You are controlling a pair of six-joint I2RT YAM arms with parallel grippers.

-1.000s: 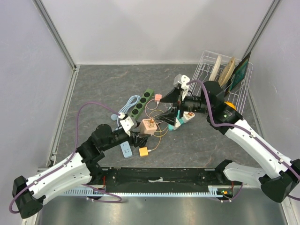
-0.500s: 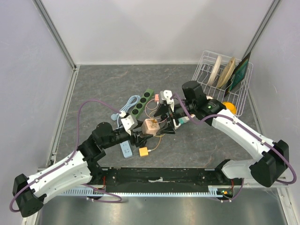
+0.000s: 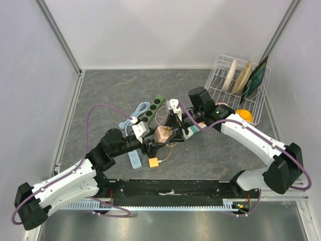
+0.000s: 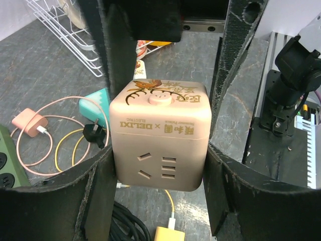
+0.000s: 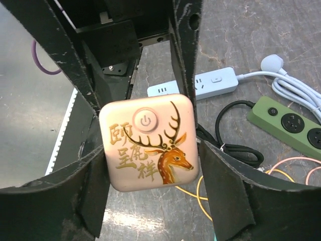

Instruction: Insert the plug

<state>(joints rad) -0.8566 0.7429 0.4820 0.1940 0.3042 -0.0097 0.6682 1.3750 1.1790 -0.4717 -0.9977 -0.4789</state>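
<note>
The left gripper is clamped on the cube socket at centre frame. The right gripper straddles the same cube with its jaws apart, and 1 side shows a gap. The black plug lies loose on the table, left of centre, in neither gripper. If the 2 grips fight each other, the cube could twist or drop. The plug's pins and the cube's underside are hidden.

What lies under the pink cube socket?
Below the pink cube socket, a yellow cable runs to a yellow adapter, with a coiled black cord beside it. The cube hides whatever sits directly beneath its base.
</note>
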